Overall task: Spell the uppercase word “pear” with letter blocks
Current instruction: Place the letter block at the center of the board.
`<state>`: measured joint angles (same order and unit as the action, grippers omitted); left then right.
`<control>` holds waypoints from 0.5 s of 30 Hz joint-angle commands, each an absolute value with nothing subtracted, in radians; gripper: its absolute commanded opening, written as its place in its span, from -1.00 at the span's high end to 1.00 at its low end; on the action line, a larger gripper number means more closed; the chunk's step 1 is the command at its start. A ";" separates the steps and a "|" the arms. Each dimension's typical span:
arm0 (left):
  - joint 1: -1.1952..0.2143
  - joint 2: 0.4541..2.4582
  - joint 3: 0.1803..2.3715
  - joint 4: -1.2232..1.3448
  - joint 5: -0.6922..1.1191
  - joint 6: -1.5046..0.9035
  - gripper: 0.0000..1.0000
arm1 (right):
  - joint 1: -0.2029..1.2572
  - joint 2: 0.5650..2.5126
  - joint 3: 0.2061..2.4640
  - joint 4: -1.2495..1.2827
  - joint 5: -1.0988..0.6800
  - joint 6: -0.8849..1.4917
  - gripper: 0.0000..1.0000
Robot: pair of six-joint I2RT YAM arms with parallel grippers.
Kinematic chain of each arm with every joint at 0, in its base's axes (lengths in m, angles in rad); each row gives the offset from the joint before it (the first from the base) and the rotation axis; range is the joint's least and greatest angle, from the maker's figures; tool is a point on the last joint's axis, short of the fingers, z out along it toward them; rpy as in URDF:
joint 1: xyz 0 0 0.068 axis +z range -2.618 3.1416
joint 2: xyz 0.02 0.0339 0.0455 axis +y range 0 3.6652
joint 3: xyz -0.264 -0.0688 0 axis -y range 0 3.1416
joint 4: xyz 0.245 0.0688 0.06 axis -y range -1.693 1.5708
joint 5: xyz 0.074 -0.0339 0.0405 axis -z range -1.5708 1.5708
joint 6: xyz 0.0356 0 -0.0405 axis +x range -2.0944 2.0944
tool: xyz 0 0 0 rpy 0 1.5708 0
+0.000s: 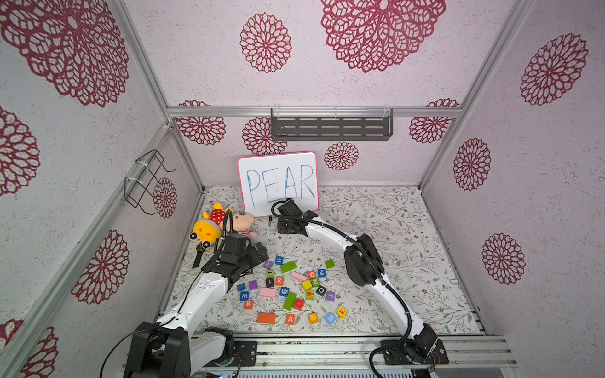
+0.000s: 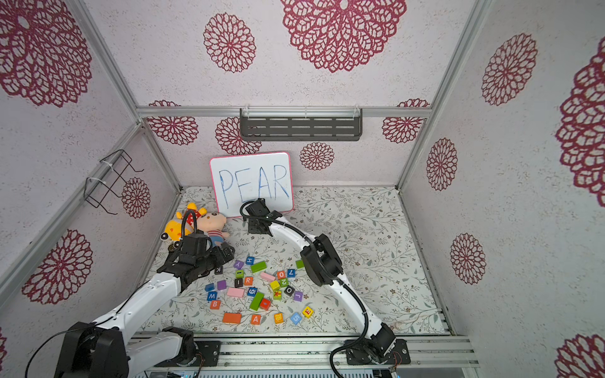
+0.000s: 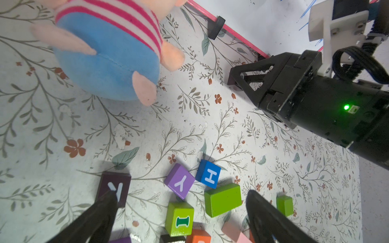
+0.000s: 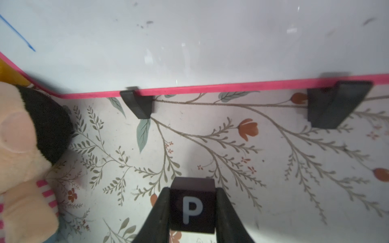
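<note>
A block (image 1: 290,319) and E block (image 1: 341,311) lie nearest on the desk (image 1: 393,229). R block (image 1: 279,280) sits mid-heap (image 1: 289,301). My left pincer (image 3: 181,197) hangs spread wide above the heap's far edge. Farthest out, my right pincer (image 4: 192,190) is clamped on the P block (image 4: 192,208), just before the whiteboard (image 4: 189,42).

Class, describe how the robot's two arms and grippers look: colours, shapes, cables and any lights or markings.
The left arm and right arm have smooth white links joined by boxy black joint housings. A black ribbed cable runs along the right arm. The left gripper and right gripper are black, with tapering fingers cut in triangular openwork. A green light glows on the right wrist.
</note>
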<state>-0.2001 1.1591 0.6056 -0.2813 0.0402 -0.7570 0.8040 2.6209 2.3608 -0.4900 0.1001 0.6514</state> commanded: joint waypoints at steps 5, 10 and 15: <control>-0.193 1.160 0.621 -0.267 0.049 -0.769 -0.95 | 0.798 2.635 2.395 -0.456 0.097 0.690 0.36; -0.193 1.160 0.617 -0.264 0.051 -0.773 -0.95 | 0.796 2.635 2.381 -0.445 0.083 0.702 0.26; -0.193 1.161 0.615 -0.257 0.059 -0.778 -0.95 | 0.795 2.623 2.357 -0.436 0.072 0.710 0.06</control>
<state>-0.2001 1.1591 0.6056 -0.2802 0.0486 -0.7643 0.8032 2.6312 2.3596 -0.4507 0.0818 0.6968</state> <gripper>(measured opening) 0.977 0.456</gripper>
